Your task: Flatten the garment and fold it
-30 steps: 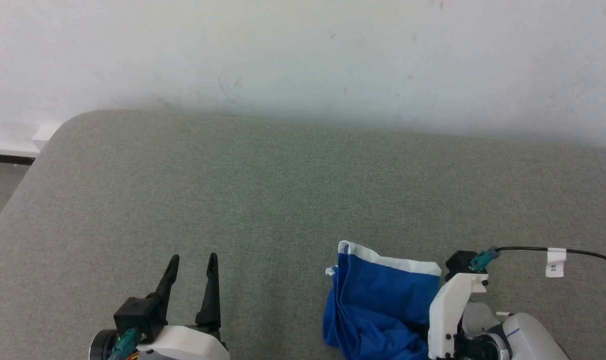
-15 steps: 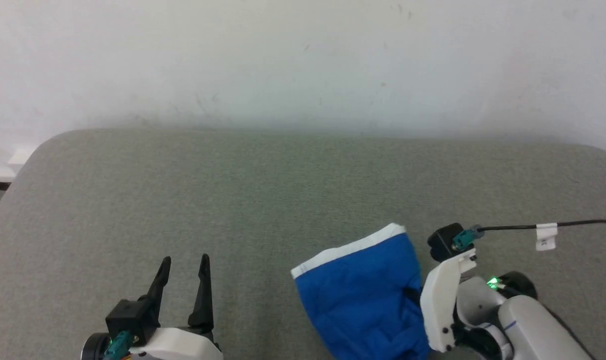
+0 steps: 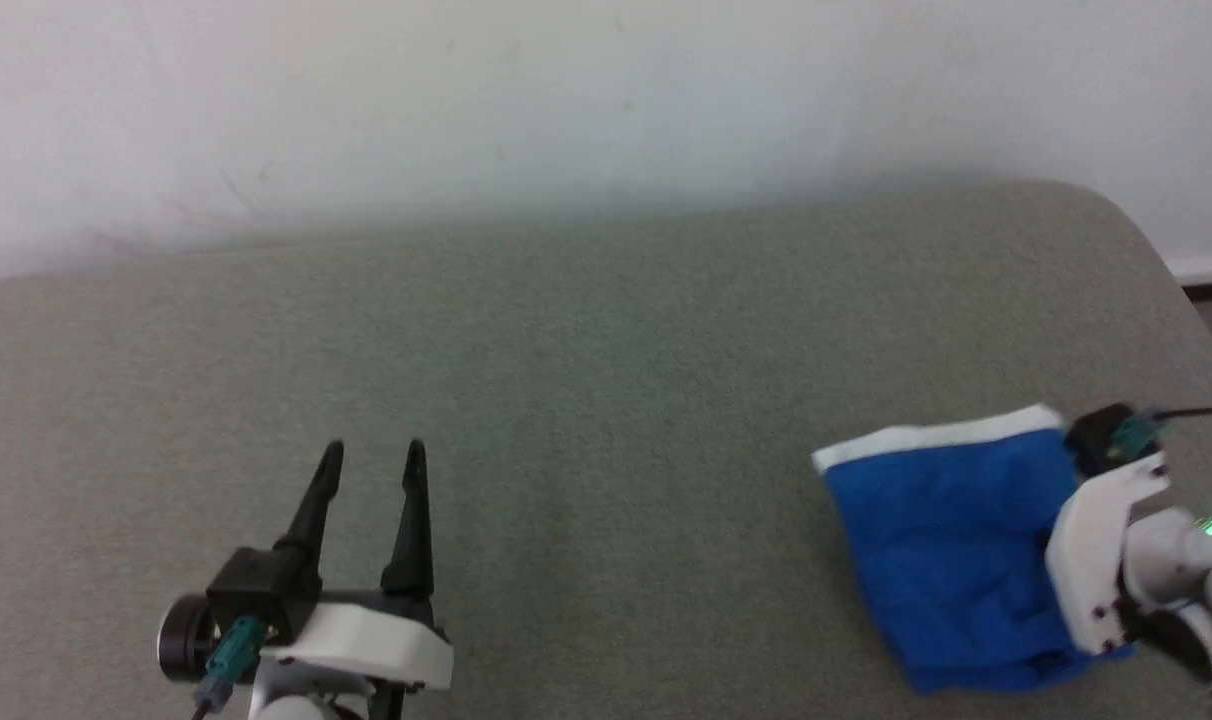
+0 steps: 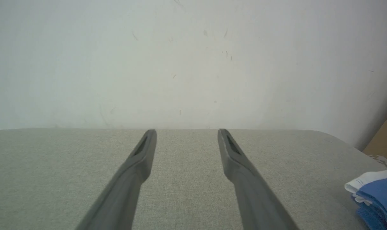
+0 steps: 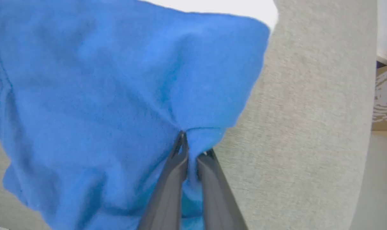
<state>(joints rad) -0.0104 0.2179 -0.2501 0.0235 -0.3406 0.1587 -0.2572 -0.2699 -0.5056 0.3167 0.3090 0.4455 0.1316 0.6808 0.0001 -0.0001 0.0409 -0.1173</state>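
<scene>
The left gripper (image 3: 374,447) hovers over the near-left part of the grey padded table (image 3: 606,330), its two dark fingers parted wide with nothing between them; the left wrist view shows the same open pincer (image 4: 186,131) aimed across the table toward the white wall (image 3: 566,100). The middle of the table lies bare; toward the table's near-right corner sits the garment (image 3: 946,550), bright blue shorts with a white hem band along the edge farthest from the robot. The right gripper (image 5: 193,143) is closed tight on a small fold of the blue cloth at the side nearest the table's right edge. Over the past second the head camera has swung right, trading the table's left rounded corner for its right one; even so, the garment has clearly changed, from a narrow, creased bunch into a broader panel with the hem band drawn nearly straight, and it now stands well apart from the left gripper where before it was near. Whether the cloth rests on the table or hangs just above it cannot be told. The garment appears already folded, and the right gripper is moving it toward the table's right side; the idle left gripper likely has no part in this move.
</scene>
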